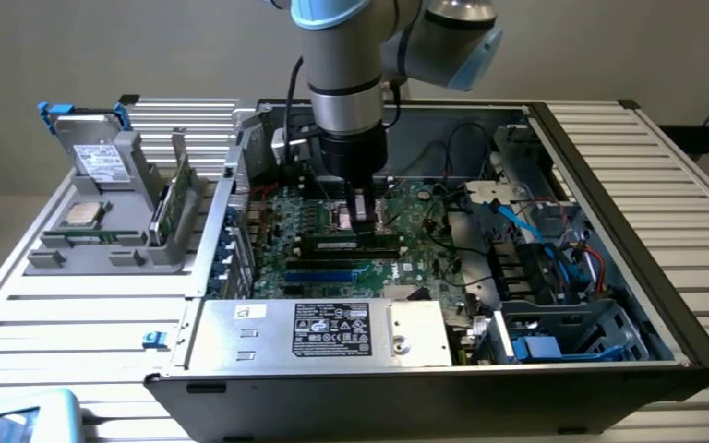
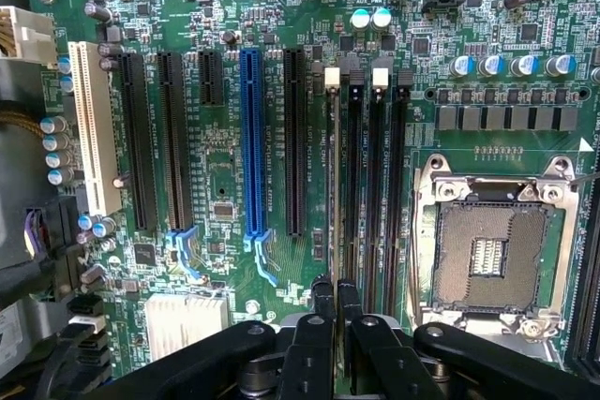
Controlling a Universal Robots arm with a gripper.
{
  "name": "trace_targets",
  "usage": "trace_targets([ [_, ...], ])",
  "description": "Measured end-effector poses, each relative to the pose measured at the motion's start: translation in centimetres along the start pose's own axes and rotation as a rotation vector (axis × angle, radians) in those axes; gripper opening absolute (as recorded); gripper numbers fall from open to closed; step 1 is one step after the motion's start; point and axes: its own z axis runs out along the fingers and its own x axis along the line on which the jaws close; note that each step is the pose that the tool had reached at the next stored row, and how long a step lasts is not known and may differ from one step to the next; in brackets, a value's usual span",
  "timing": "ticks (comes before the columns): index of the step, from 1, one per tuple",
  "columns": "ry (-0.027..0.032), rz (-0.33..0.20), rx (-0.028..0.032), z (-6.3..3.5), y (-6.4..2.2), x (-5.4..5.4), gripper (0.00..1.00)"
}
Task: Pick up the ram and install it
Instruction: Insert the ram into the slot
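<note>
**Claw holding ram at DIMM slots**

Claw pressed nearly together, pinching the ram edge-on. The ram runs along the outermost of 4 DIMM slots, the 1 farthest from the CPU socket, mid-motherboard inside the open PC case. Seated or just above the slot: cannot tell.

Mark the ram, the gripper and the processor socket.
ram (image 1: 330, 245), exterior view, on its chip-lined side face.
gripper (image 2: 336, 289), wrist view, midway between its fingertips.
processor socket (image 2: 492, 252), wrist view, on the middle of its pin field.
</note>
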Motion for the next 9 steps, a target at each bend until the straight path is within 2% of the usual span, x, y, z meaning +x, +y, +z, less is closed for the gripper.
trace_targets([
  [9,0.0016,0.000,0.0002,0.26,0.06,-0.06,0.13],
])
